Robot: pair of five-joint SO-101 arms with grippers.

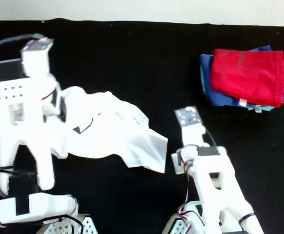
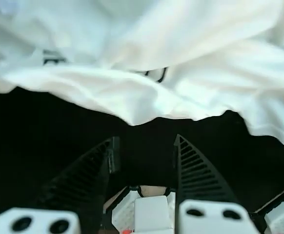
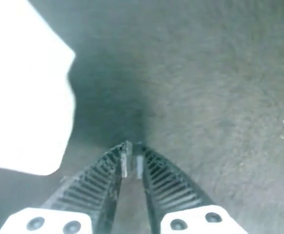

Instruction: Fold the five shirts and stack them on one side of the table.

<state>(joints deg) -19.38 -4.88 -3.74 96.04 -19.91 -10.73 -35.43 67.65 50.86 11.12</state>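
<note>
Crumpled white shirt (image 1: 108,129) lies unfolded on the black surface (image 1: 147,53), left of centre in the high view, with 1 loose corner trailing toward the middle. Well apart from it, at the far right side, sits a stack (image 1: 247,80) of folded shirts: a red shirt (image 1: 249,73) on top and a blue shirt (image 1: 206,85) showing beneath it. We cannot tell how many more lie under them.

We see the left end effector (image 2: 144,146) about half open and holding nothing. It hovers over bare surface just short of a rolled edge of the white shirt. The right end effector (image 3: 132,153) has its tips closed almost together, with nothing between them. It hangs over bare surface with a white corner of the shirt just beside it.

We judge the white shirt to be light, thin and limp. It should sag and drape from wherever it is pinched, and the bunched folds may drag along with it. It is not fragile, so a firm pinch should do no harm.

The best holds look like the edges rather than the heaped middle. For the left arm, that is the rolled edge in front of it. For the right arm, it is the trailing corner. Taking 2 separate points should let the cloth be pulled flat before folding. Fingertips likely need to come low to the surface to catch so thin a layer.
</note>
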